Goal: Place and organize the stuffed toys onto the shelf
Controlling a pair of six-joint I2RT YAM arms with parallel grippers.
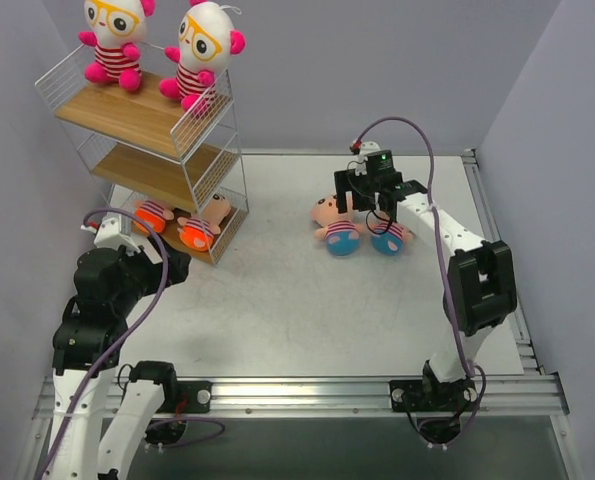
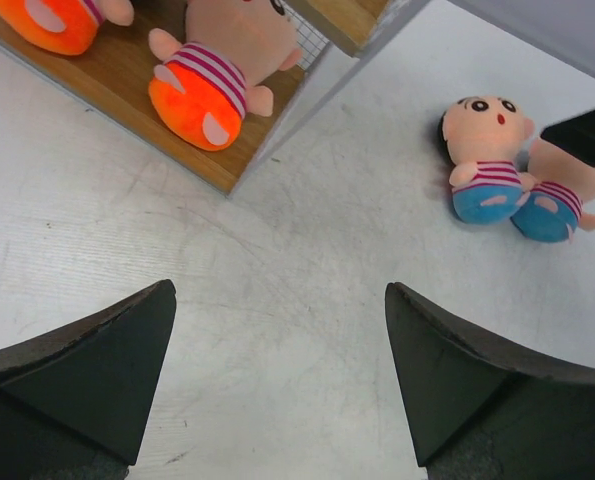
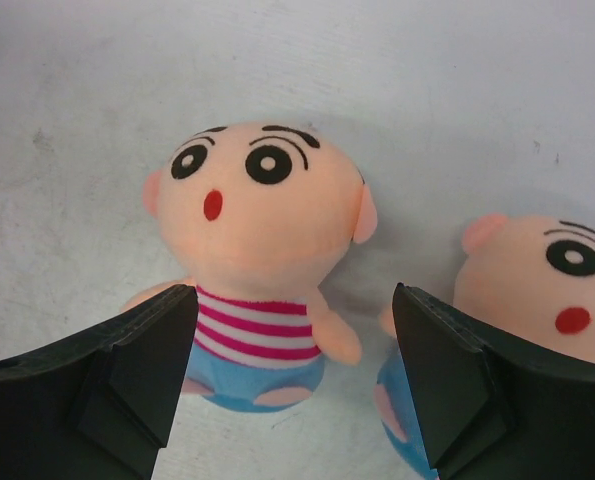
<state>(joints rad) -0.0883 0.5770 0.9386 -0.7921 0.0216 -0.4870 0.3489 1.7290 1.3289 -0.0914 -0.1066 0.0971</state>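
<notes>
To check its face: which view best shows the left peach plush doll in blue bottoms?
The right wrist view: the peach plush doll in blue bottoms is close, its face clear. The left wrist view shows it whole but small; the top view, small too.

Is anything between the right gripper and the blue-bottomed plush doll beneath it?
Nothing visible. The right gripper hangs open over the peach-skinned doll in striped shirt and blue bottoms; its twin lies beside it, outside the jaws.

left gripper point(image 2: 279, 292) hangs high, tilted forward, jaws spread wide; right gripper point(image 3: 295, 295) points down, arm stretched forward, jaws also apart.
</notes>
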